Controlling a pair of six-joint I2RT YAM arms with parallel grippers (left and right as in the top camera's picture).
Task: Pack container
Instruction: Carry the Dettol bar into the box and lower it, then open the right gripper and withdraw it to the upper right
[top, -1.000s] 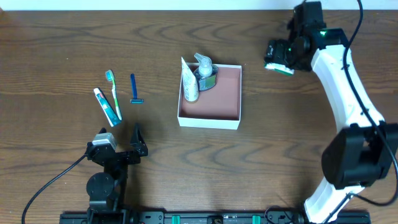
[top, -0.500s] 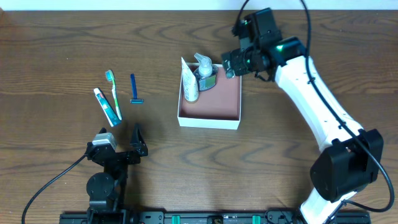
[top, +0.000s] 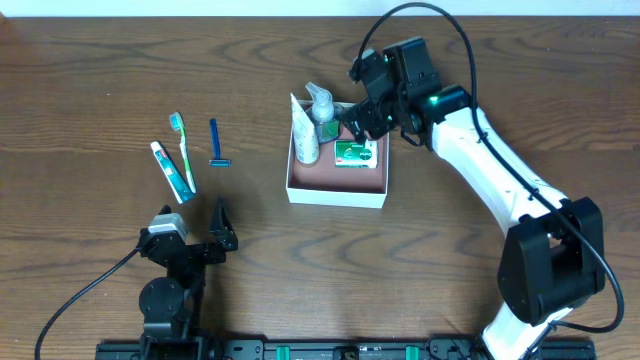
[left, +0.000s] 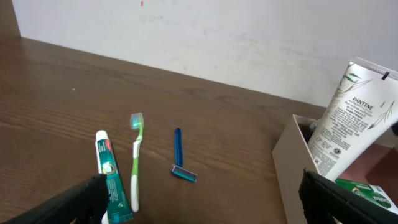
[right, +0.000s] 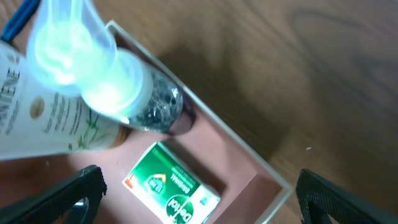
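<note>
The container is a shallow white box with a pinkish-brown inside, at the table's middle. In it stand a white Pantene tube and a clear pump bottle, and a green soap box lies flat on its floor. My right gripper hangs open over the container's back right corner, just above the soap box and apart from it. The right wrist view also shows the pump bottle and the container's rim. My left gripper rests open and empty at the front left.
A toothpaste tube, a green toothbrush and a blue razor lie on the table left of the container. In the left wrist view the toothpaste, toothbrush and razor lie ahead of the left gripper.
My right arm swung left from the back right to over the container with the green soap box. The soap box now lies inside the container, out of the gripper. The left arm has not moved.
</note>
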